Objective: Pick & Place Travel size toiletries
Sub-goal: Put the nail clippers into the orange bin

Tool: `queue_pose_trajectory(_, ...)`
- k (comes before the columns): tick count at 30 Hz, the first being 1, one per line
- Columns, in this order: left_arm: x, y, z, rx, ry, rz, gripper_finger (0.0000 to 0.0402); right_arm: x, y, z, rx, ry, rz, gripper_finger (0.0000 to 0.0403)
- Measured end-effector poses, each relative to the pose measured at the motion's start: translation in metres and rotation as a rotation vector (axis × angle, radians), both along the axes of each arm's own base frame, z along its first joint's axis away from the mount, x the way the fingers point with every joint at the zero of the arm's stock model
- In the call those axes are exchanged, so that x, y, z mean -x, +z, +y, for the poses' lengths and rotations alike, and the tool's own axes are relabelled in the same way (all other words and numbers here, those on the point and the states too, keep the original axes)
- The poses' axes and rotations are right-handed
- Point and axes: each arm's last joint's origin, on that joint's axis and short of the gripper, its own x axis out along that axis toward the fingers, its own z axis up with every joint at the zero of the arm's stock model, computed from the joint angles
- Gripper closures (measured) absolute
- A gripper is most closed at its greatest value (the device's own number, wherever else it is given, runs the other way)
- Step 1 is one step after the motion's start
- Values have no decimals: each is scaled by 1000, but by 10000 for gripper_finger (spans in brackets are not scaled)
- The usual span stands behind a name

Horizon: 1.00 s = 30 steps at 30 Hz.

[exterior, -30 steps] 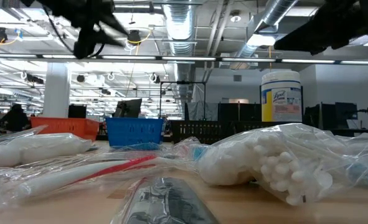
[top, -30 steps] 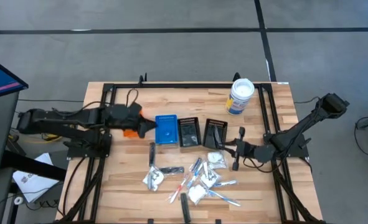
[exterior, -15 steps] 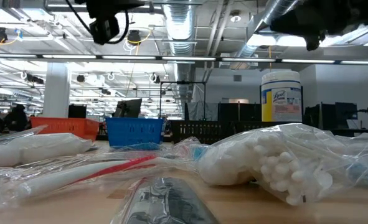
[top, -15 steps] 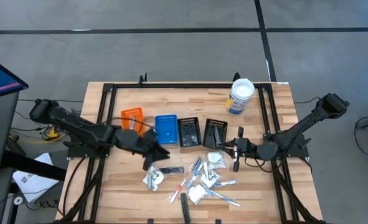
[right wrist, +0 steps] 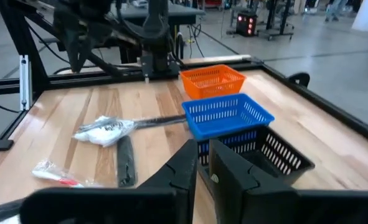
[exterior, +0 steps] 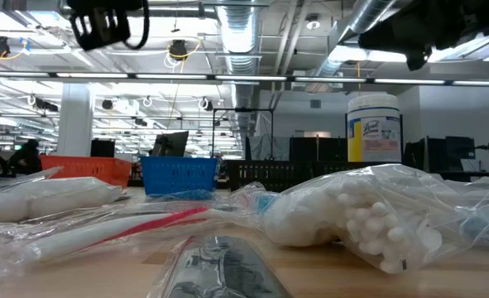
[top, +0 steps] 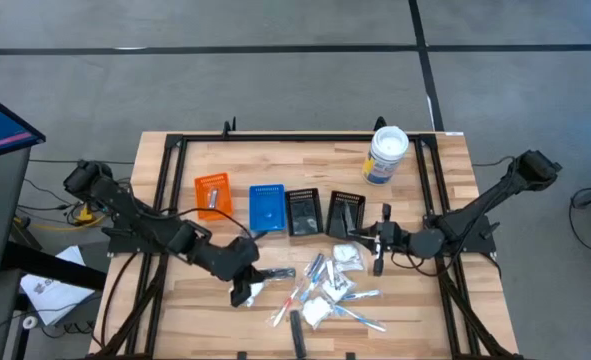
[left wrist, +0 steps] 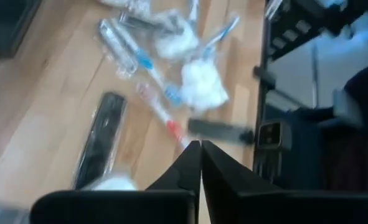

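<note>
The travel size toiletries (top: 315,288) lay in a loose heap on the front middle of the table (top: 415,320): crinkly white packets, a clear bag of cotton swabs (exterior: 368,217), slim wrapped sticks tipped blue or red (left wrist: 162,112), and a flat black piece (left wrist: 98,138) off to the side of the pile. They looked light and soft, the film wrappers probably slippery and quick to crumple or slide away under a closing jaw; the sticks seemed stiffer and best pinched across the middle, while the bags would likely take a grip at a bunched corner. Nothing there appeared fragile, though overlapping pieces could drag a neighbour along.

Behind the heap stood the row of small bins: the orange bin (top: 211,192), the blue bin (top: 267,208) and two black bins (top: 321,212), the right-hand black one close to the white tub (top: 386,154) at the far right corner.

The left gripper (top: 243,290) hung at the left edge of the heap, just beside a white packet (top: 250,287), its fingers (left wrist: 190,168) pressed together with nothing seen between them. The right gripper (top: 379,243) waited near the right-hand black bin, close to a white packet (top: 348,255); its fingers (right wrist: 187,165) stood nearly together, a thin gap between them, clamped on nothing
</note>
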Motion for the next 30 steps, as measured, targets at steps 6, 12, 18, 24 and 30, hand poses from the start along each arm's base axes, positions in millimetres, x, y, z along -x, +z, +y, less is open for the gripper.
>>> queue_pose_trajectory(6, 18, -12, 4, 152, 164, 350, 386, 0, -2, -1, -16, -8, 13, 366)
queue_pose_trajectory(12, 23, -25, 4, 284, 332, 581, 346, 0, -2, -2, -15, -15, 13, 364)
queue_pose_trajectory(18, 3, -45, -2, 388, 331, 648, 260, -1, -2, -4, -15, -26, 13, 364)
queue_pose_trajectory(24, -10, -64, 0, 365, 332, 683, 175, -1, -2, -4, -14, -25, 14, 365)
queue_pose_trajectory(30, -15, -71, 3, 347, 330, 691, 145, -1, -2, -4, -12, -24, 14, 365)
